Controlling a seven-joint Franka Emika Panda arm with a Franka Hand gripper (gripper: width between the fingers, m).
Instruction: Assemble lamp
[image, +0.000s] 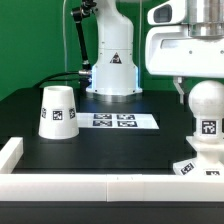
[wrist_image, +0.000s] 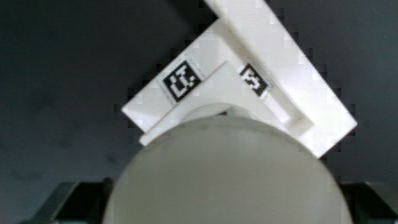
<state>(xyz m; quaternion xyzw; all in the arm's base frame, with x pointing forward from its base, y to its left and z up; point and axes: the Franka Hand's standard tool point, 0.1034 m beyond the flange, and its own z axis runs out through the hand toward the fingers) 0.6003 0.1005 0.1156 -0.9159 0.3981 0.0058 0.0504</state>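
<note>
Robotics lab bench, no question.
A robot arm (image: 112, 62) stands at the black table's (image: 110, 152) far edge, green backdrop (image: 30, 45) behind, tagged marker board (image: 116, 121) lying mid-table.

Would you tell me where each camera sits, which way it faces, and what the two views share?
Exterior view: off the arm, beyond the table's front rim, facing the arm's pedestal; the gripper shows over the bulb.
Wrist view: on the wrist, looking down past its dark fingers at the bulb.
Shared: the bulb and the base under it.
</note>
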